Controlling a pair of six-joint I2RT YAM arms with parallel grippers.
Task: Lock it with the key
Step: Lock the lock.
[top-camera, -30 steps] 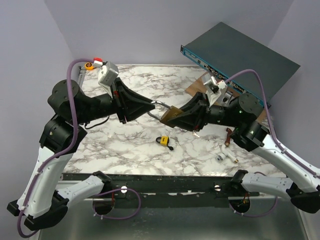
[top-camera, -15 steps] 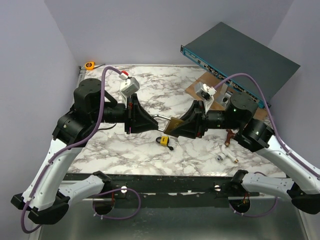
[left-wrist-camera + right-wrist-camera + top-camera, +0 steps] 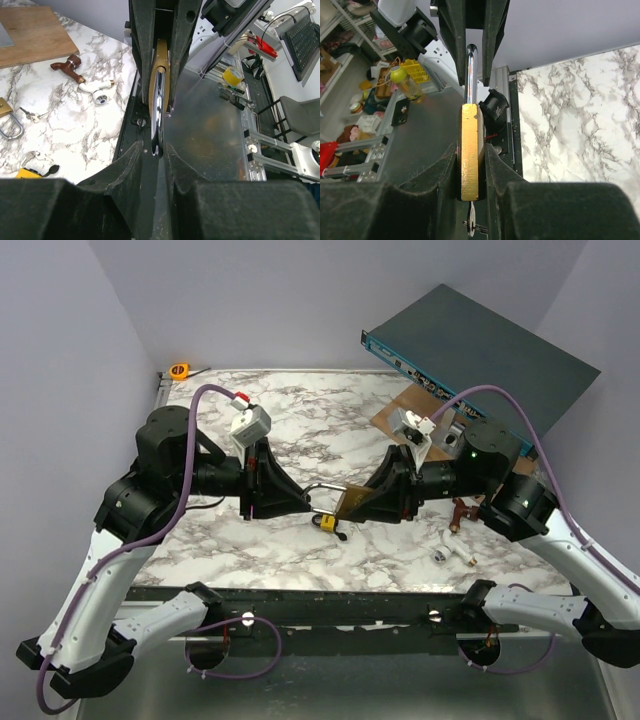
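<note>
Where the two arms meet above the surface [image 3: 300, 410], the right tool [image 3: 362, 502] is clamped on the flat faces of the brass padlock [image 3: 352, 497]. The left tool [image 3: 306, 504] is still slightly open around its chrome shackle [image 3: 324, 489]. The padlock hangs in the air between them, touching nothing else. It sits well above a small yellow lock [image 3: 326, 523] that lies on the marble.

Both wrist cameras see the padlock edge-on, so the shackle reads as a single bright bar. Whether its free leg sits in the body cannot be told from them. In the top view the loop is too small to settle it, and the black fingers cover most of the brass.

A key [image 3: 471, 221] shows at the body's near end in the right wrist view. It ends just above the bottom edge of the frame, and its seat in the keyhole is hidden.

The padlock's long axis runs level across the surface from arm to arm. The shackle points toward the left arm and the key end toward the right arm.

A second padlock [image 3: 6, 119] lies on the surface, cropped by the left edge of the left wrist view, with loose keys [image 3: 31, 116] beside it.
</note>
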